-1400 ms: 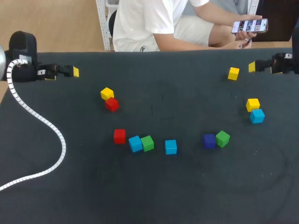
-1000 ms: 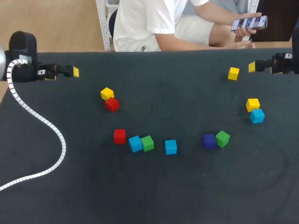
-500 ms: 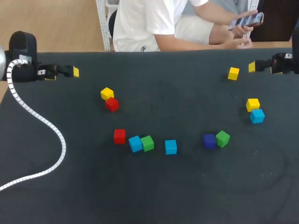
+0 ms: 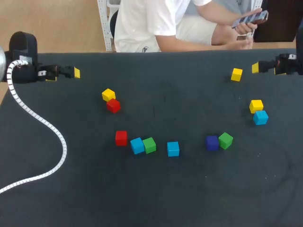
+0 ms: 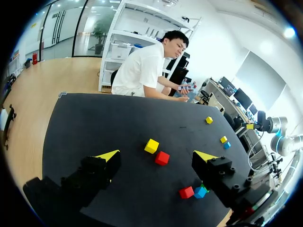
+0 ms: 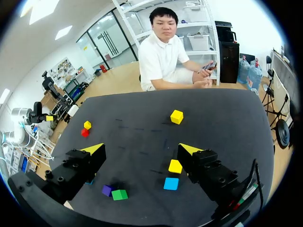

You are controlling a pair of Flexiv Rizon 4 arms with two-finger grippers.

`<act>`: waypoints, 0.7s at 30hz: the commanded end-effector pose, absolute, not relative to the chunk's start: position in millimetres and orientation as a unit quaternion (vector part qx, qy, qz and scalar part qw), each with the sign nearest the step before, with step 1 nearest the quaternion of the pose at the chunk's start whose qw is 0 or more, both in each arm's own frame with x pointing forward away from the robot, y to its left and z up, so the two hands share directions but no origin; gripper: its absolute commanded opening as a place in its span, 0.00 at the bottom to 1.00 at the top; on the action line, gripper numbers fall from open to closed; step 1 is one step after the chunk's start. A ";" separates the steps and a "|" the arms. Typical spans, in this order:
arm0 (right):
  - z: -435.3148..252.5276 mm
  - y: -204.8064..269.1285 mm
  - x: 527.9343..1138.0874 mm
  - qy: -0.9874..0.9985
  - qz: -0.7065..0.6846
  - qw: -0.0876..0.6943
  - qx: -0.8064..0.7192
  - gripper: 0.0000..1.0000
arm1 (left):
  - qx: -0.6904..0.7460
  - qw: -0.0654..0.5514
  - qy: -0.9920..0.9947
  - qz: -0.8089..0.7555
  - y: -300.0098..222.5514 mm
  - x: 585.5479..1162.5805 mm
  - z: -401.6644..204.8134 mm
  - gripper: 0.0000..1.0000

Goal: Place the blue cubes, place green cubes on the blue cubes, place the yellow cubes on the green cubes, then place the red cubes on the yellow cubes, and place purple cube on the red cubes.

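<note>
Loose cubes lie across the black table [image 4: 156, 198]. At the left are a yellow cube [image 4: 108, 94] and a red cube [image 4: 113, 105]. In a front row sit a red cube [image 4: 121, 137], a blue cube [image 4: 137, 145] touching a green cube [image 4: 149, 144], a blue cube [image 4: 173, 148], and a purple cube [image 4: 212, 142] beside a green cube [image 4: 226, 140]. At the right a yellow cube [image 4: 256, 105] touches a blue cube [image 4: 260, 117], with another yellow cube [image 4: 236, 74] farther back. My left gripper [image 4: 66, 74] [image 5: 156, 155] and right gripper [image 4: 267, 69] [image 6: 141, 149] hover open and empty at the back corners.
The left arm's white ribbed cable [image 4: 47, 125] curves over the table's left part toward its left side. The front strip of the table holds no cubes.
</note>
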State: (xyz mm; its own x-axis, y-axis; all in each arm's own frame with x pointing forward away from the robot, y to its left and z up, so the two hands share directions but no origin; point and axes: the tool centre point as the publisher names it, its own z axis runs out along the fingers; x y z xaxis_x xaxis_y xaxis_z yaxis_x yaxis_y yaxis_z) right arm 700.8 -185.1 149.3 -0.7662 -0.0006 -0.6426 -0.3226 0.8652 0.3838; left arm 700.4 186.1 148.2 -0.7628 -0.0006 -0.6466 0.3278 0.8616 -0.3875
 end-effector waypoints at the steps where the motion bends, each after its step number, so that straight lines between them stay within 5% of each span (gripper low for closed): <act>1: 149.7 -184.8 700.3 0.908 0.243 0.330 -0.088 1.00 | 0.089 0.331 0.907 -0.245 185.3 700.1 149.4 1.00; 11: 149.7 -184.8 700.3 0.908 0.243 0.330 -0.088 1.00 | 0.193 0.294 0.916 -0.196 165.2 727.3 165.3 1.00; 21: 149.7 -184.8 700.3 0.908 0.243 0.330 -0.088 1.00 | 0.433 0.335 0.802 -0.240 111.6 716.3 180.7 1.00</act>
